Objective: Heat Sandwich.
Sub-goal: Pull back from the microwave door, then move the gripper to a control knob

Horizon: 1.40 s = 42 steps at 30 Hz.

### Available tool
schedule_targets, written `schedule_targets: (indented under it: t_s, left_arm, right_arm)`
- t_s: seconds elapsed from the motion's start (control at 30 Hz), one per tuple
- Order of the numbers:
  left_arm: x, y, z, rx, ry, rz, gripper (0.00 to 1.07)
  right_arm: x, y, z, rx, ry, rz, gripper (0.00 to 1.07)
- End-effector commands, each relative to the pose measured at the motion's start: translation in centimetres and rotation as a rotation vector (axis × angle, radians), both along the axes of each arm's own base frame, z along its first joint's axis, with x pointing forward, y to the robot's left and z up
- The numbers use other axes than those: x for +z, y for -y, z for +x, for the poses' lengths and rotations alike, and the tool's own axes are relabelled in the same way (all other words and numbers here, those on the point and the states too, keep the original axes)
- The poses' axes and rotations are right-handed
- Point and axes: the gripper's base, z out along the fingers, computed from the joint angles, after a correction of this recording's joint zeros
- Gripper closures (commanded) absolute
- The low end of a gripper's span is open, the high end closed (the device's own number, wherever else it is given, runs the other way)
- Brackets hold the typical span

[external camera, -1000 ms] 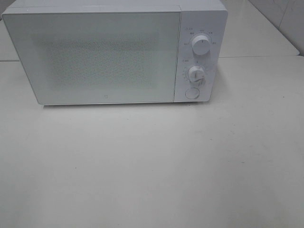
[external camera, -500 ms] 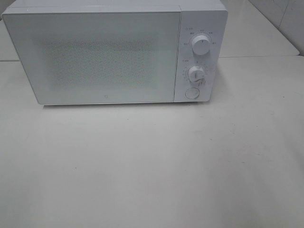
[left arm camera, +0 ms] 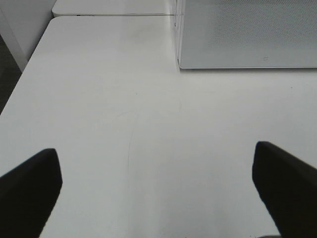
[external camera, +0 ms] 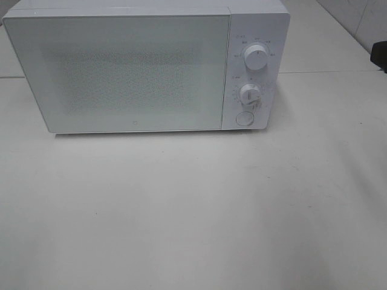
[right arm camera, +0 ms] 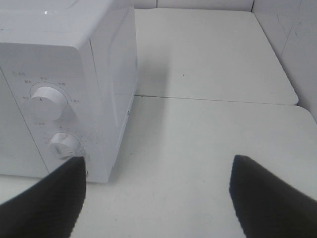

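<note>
a dark shape [external camera: 381,57] has entered the high view's right edge; only wrist views show left gripper [left arm camera: 156,151] and right gripper [right arm camera: 158,159], both gaping, empty.

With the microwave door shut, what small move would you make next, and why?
Probably ease the right claw toward the round button below the lower dial: the microwave is shut, and that open, empty claw is nearest.

White table [external camera: 193,211], matte, faint curved scuff visible in left wrist view, white microwave [external camera: 133,66] the only thing standing on it, toward the far side, door shut and facing front, second white tabletop [external camera: 320,42] butted behind, seam [external camera: 326,72] between them
</note>
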Motion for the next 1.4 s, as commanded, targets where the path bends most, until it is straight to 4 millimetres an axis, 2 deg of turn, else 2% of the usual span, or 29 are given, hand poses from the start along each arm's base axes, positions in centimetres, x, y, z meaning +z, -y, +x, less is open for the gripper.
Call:
schedule_targets:
  t_s: [0.03,0.27,0.6,0.97,1.03,1.3,1.4]
  left_arm:
    - [-0.1,0.0,-0.4,0.005,0.033,-0.002,0.06]
    - [-0.1,0.0,-0.4,0.005,0.033,-0.002,0.06]
    - [-0.1,0.0,-0.4,0.005,0.033,-0.002,0.06]
    - [-0.1,0.0,-0.4,0.005,0.033,-0.002,0.06]
    - [-0.1,0.0,-0.4,0.005,0.033,-0.002,0.06]
    - [-0.1,0.0,-0.4,0.005,0.033,-0.002,0.06]
    - [-0.1,0.0,-0.4,0.005,0.033,-0.002,0.06]
  right_arm:
    - [-0.3,0.0,1.2,-0.001,0.046,0.004,0.31]
    - [-1.8,-0.3,3.3,0.010,0.060,0.011,0.31]
    - [-4.6,-0.7,3.3,-0.023,0.120,0.058,0.31]
    - [-7.1,-4.3,2.7,0.022,0.158,0.018,0.31]
    - [-7.7,-5.6,2.7,0.045,0.161,0.006,0.31]
    - [-9.5,-8.6,2.3,0.070,0.172,0.016,0.31]
    - [-9.8,-9.2,2.2,0.068,0.181,0.014,0.31]
